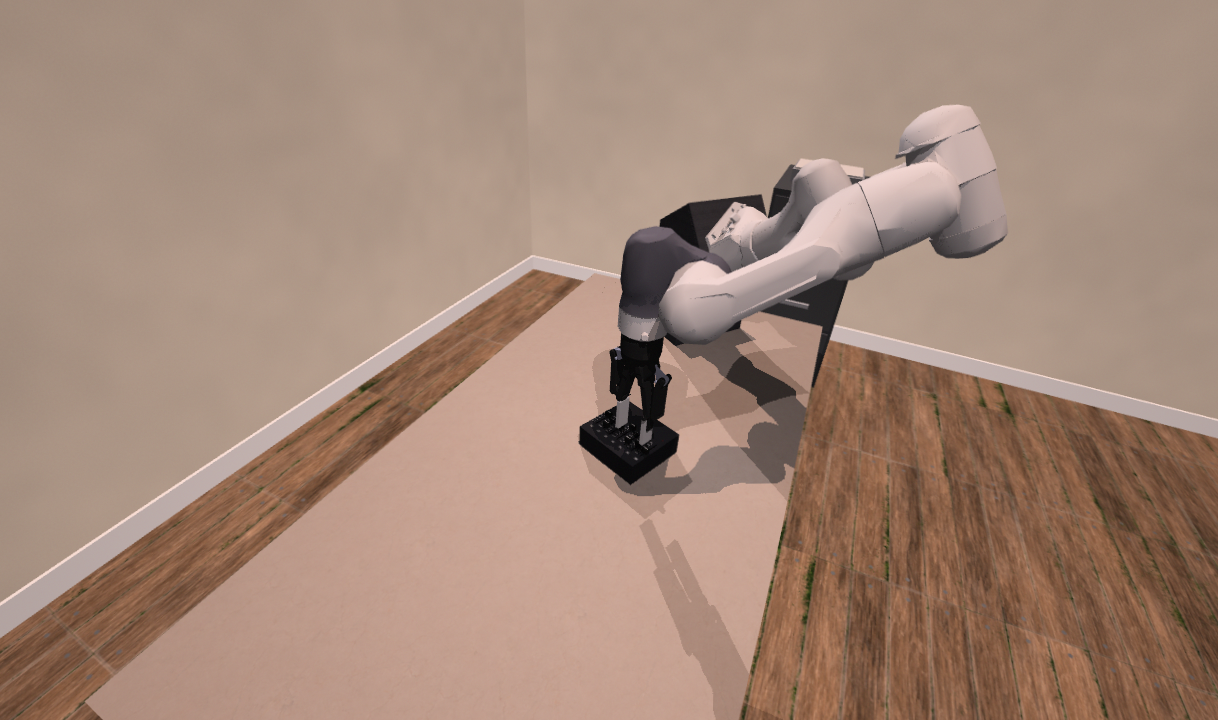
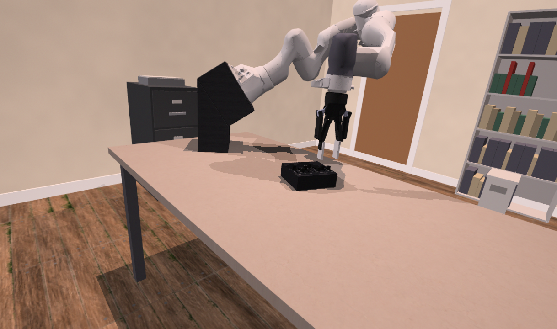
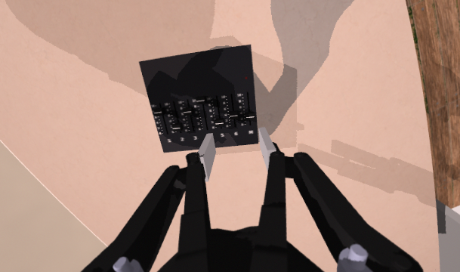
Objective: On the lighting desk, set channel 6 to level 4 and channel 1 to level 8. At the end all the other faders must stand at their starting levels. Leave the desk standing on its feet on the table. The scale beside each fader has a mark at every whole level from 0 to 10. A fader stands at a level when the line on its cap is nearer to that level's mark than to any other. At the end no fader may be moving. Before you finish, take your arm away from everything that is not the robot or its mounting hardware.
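The gripper is hanging spread and holding nothing. The desk is sitting on the table directly below its fingertips. One pad is covering label 4; scale marks are reading too small to resolve.

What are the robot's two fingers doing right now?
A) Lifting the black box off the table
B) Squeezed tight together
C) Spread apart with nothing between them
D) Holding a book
C: in the wrist view the gripper has its two pale fingers apart with only the table showing in the gap, just above the desk.
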`<state>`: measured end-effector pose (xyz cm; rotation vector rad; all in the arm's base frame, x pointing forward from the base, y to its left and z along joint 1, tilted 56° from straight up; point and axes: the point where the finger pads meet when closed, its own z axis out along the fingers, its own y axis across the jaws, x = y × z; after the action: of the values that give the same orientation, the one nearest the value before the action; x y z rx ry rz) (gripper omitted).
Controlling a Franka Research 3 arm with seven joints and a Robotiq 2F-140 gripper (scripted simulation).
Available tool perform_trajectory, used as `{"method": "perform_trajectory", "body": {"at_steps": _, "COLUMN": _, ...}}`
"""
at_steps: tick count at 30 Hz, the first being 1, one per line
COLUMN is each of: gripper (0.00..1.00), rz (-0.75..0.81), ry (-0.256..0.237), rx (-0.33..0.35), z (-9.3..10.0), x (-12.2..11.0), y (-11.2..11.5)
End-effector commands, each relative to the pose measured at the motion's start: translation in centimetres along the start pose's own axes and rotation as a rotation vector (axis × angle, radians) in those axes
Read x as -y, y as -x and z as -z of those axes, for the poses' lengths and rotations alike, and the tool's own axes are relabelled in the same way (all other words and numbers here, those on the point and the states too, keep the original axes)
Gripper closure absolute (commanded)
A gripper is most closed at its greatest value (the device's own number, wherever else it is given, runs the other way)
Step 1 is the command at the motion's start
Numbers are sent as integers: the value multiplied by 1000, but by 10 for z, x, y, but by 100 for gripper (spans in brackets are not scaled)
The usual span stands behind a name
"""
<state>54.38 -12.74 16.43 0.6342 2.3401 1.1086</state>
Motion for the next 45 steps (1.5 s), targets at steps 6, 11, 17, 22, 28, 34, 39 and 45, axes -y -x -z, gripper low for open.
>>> {"method": "perform_trajectory", "body": {"at_steps": 6, "gripper": 0, "rz": -9, "ry": 0, "rx": -1, "z": 15, "x": 1, "y": -1}}
{"method": "perform_trajectory", "body": {"at_steps": 11, "gripper": 0, "rz": -9, "ry": 0, "rx": -1, "z": 34, "x": 1, "y": -1}}
{"method": "perform_trajectory", "body": {"at_steps": 17, "gripper": 0, "rz": -9, "ry": 0, "rx": -1, "z": 53, "x": 1, "y": -1}}
{"method": "perform_trajectory", "body": {"at_steps": 22, "gripper": 0, "rz": -9, "ry": 0, "rx": -1, "z": 62, "x": 1, "y": -1}}
{"method": "perform_trajectory", "body": {"at_steps": 28, "gripper": 0, "rz": -9, "ry": 0, "rx": -1, "z": 65, "x": 1, "y": -1}}
{"method": "perform_trajectory", "body": {"at_steps": 34, "gripper": 0, "rz": -9, "ry": 0, "rx": -1, "z": 65, "x": 1, "y": -1}}
{"method": "perform_trajectory", "body": {"at_steps": 39, "gripper": 0, "rz": -9, "ry": 0, "rx": -1, "z": 65, "x": 1, "y": -1}}
{"method": "perform_trajectory", "body": {"at_steps": 45, "gripper": 0, "rz": -9, "ry": 0, "rx": -1, "z": 65, "x": 1, "y": -1}}
